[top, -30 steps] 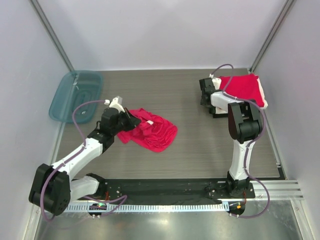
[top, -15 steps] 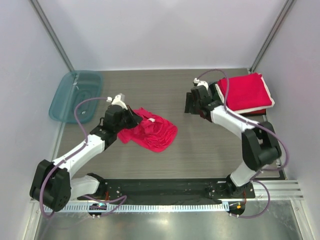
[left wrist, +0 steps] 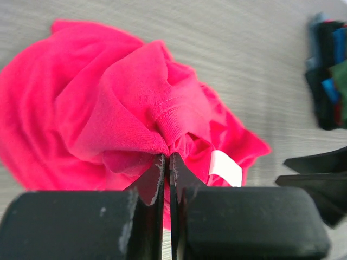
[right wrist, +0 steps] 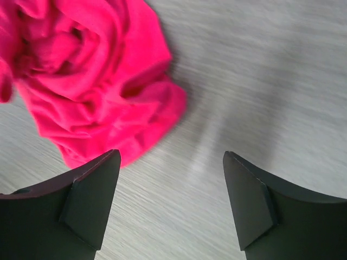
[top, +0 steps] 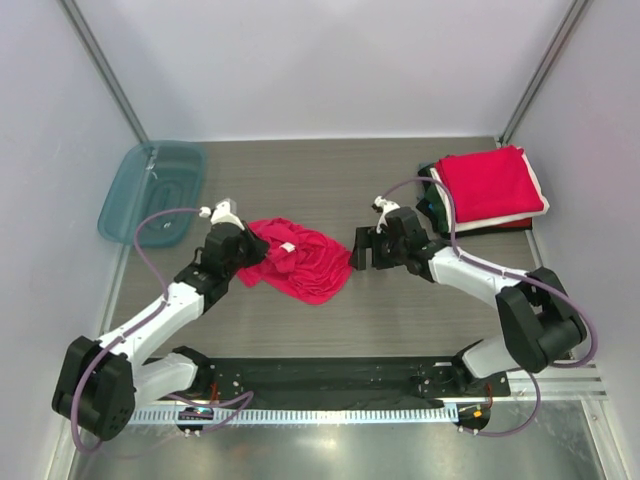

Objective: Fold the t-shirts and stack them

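On the grey wood-grain table point(top: 400, 310), the crimson t-shirt point(top: 300, 262) lies crumpled left of centre, likely limp and light. The left gripper point(left wrist: 167, 158) pinches its collar bunch at 9 o'clock. The right gripper point(right wrist: 171, 157), wide and empty, hovers at 3 o'clock, where the hem looks graspable.

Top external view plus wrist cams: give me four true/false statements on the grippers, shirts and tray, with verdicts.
1. The left gripper is shut on the crumpled red t-shirt. True.
2. The right gripper is clamped on that same shirt. False: it is open, fingers spread, beside the shirt's edge and holding nothing.
3. A folded red t-shirt tops the stack at the table's far right. True.
4. A shirt lies in the teal tray. False: no shirt shows in it.
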Tool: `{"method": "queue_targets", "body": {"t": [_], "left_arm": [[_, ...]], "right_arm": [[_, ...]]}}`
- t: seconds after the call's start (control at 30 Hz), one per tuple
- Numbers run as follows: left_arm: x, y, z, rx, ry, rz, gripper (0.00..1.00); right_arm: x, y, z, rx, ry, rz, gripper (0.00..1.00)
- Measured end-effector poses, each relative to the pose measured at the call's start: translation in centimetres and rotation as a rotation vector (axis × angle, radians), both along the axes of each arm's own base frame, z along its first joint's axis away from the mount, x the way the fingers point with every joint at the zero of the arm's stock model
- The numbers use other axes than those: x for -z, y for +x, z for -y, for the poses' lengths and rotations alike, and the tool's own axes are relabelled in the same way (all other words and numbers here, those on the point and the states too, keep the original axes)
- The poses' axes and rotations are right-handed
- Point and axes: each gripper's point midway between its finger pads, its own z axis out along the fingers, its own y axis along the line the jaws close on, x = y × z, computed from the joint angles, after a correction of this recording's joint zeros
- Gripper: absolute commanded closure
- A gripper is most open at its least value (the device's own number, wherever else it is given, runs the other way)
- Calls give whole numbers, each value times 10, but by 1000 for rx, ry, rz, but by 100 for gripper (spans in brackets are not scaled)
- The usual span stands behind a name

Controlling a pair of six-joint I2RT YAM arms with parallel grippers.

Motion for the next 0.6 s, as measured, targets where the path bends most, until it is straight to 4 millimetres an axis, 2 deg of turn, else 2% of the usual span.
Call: {"method": "queue_targets", "body": {"t": [0.13,0.3,0.33,0.4,0.43,0.47,0.6], "left_arm": [[13,-3,-8,-21,41,-19,100],[5,-1,-17,-59,61,11,100],[4,-1,-18,-62,62,14,100],[-2,-2,-24,-88,67,31,100],[-4,-2,-26,-98,70,37,100],[-6,-2,-28,-108,71,45,100],[-14,-3,-37,-154,70,65,100]], "right_arm": [[1,9,-17,-37,36,16,27],[30,25,-38,-67,9,-38,43],[35,26,-41,-72,1,-47,59],[34,30,-46,-81,1,-37,80],[33,32,-47,-81,1,-34,95],[31,33,-48,-80,-1,-26,99],[17,42,-40,-36,-36,8,99]]}}
